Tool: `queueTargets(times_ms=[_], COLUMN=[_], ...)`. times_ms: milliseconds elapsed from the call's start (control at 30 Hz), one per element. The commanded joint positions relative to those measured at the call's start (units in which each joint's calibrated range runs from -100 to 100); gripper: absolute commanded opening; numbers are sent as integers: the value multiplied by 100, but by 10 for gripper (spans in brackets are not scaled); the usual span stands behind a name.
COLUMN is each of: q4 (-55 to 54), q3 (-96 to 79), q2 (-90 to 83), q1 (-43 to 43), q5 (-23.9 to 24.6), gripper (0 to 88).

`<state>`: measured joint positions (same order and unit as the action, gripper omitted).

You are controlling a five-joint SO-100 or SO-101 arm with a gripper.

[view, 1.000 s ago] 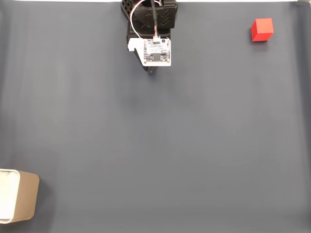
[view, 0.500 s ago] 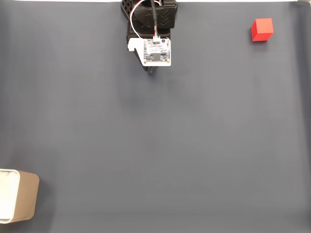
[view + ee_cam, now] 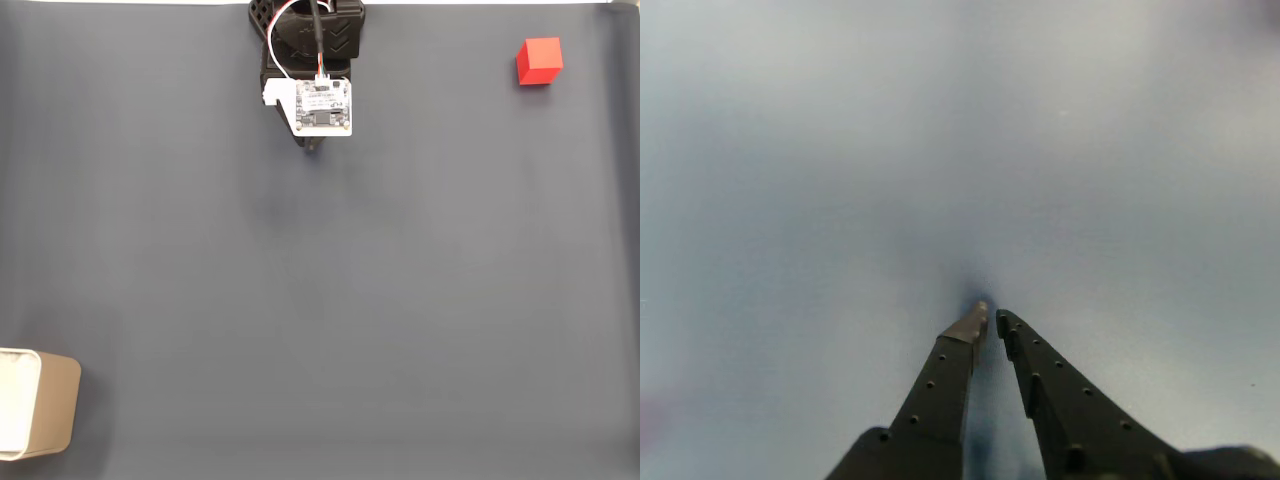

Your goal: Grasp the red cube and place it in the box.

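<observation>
Fixed view: tool (image 3: 314, 146) sits at the surface's (image 3: 320, 300) top edge, tips nearly together, holding nothing. The red cube (image 3: 539, 61) rests near the top right corner, the box (image 3: 45, 415) in the bottom left; reaching without spreading would knock the cube off.

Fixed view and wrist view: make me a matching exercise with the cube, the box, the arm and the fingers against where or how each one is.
Things:
1. red cube
2. box
3. arm
4. fingers

Places or states:
A. bottom left corner of the fixed view, partly cut off
B. nearly closed, nothing between them
C. top right of the fixed view, lying free
D. top middle of the fixed view

Pairs: 1-C, 2-A, 3-D, 4-B
</observation>
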<state>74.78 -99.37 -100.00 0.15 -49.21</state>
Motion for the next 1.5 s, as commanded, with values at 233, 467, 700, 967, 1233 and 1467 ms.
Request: queueTargets(times_ms=[233, 467, 700, 967, 1233, 1467], q4=[112, -421, -1585, -2339, -3199, -3429], q3=[-45, -45, -45, -27, 229, 977], q2=[0, 0, 0, 43, 217, 789], q1=[6, -8, -29, -128, -136, -136], q5=[10, 103, 186, 122, 63, 20], gripper=[0, 0, 0, 0, 0, 0])
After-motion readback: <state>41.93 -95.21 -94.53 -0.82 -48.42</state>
